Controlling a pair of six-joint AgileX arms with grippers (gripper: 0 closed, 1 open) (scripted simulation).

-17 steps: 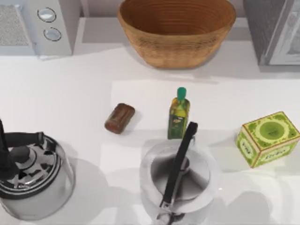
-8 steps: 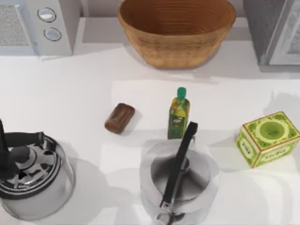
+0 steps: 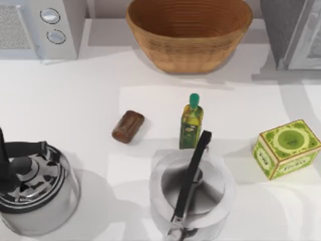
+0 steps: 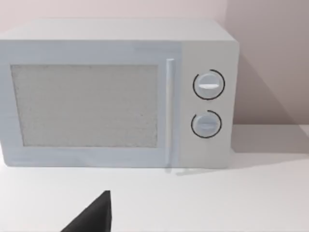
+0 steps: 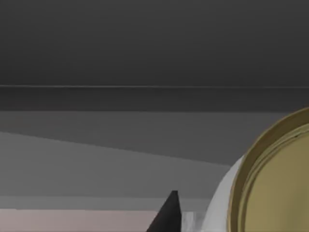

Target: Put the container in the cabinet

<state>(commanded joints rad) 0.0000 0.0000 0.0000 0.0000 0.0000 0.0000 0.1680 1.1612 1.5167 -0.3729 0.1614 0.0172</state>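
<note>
The container [image 5: 270, 179] is round, with a white body and a dull gold rim, and shows close up in the right wrist view. My right gripper [image 5: 193, 217] appears shut on it, one black fingertip [image 5: 168, 212] lying right beside its white side. Behind the container are flat dark grey panels [image 5: 145, 48] with a thin horizontal seam. The grey cabinet [image 3: 296, 35] stands at the table's far right corner in the top view. My left gripper [image 4: 91, 217] is parked facing the microwave [image 4: 116, 92].
A wicker basket [image 3: 189, 30] sits at the back middle and the microwave [image 3: 40, 27] at the back left. A green box [image 3: 286, 148], an oil bottle [image 3: 191, 122], a brown block [image 3: 128, 126], a steel pot [image 3: 193, 188] and a kettle [image 3: 32, 183] stand nearer.
Nothing on the table has moved. A grey shadow has spread across the right side of the table and in front of the cabinet.
</note>
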